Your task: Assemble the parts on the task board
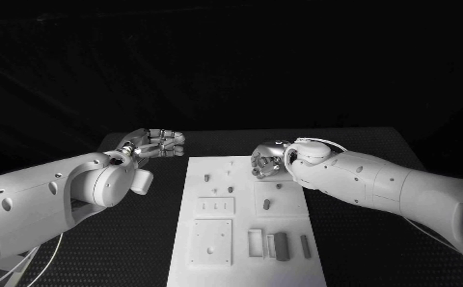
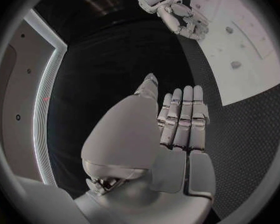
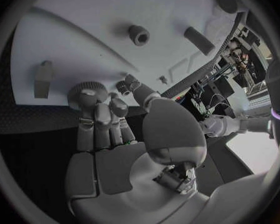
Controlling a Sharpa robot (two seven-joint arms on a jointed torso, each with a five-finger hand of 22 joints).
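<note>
Inventory, counted:
- One white rectangular task board [image 1: 290,230] is being carried by one black table [image 1: 357,260].
- Two silver many-fingered hands are being recorded: left hand [image 1: 154,143] and right hand [image 1: 267,160].
- Four small grey stubby parts [image 1: 207,177] are being listed.
- Two long grey bar parts [image 1: 282,246] are being listed.

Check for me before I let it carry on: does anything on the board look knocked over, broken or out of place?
Nothing stands out. The task board lies flat and square on the table, its grey parts resting separately on it. The right hand is at the board's far end on a round part; the left hand is off the board.
</note>
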